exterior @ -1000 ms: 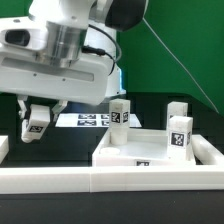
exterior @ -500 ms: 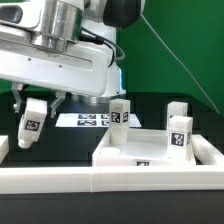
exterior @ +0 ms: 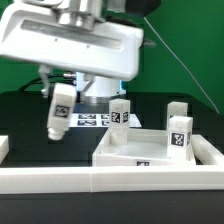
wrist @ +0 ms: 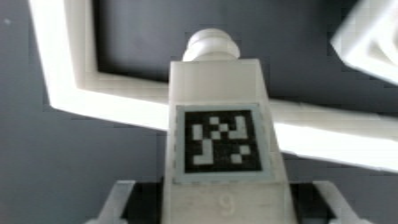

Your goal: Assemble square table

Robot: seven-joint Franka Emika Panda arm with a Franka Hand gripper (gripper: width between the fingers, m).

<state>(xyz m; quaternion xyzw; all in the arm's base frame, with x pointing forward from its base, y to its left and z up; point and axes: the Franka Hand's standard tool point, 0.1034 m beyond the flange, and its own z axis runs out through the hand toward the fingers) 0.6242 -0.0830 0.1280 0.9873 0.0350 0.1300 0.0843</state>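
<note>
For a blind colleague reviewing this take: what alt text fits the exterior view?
The gripper holds a tagged white leg tilted in the air above the black table. On the exterior view's right lies the white tabletop with three legs standing on it.

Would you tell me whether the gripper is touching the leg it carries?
Touching: in the wrist view the gripper clamps the tagged leg on both sides.

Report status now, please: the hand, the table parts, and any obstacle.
Hand shut on a tagged table leg, carried above the black surface. Tabletop lies with three legs standing on it. No obstacle visible between.
</note>
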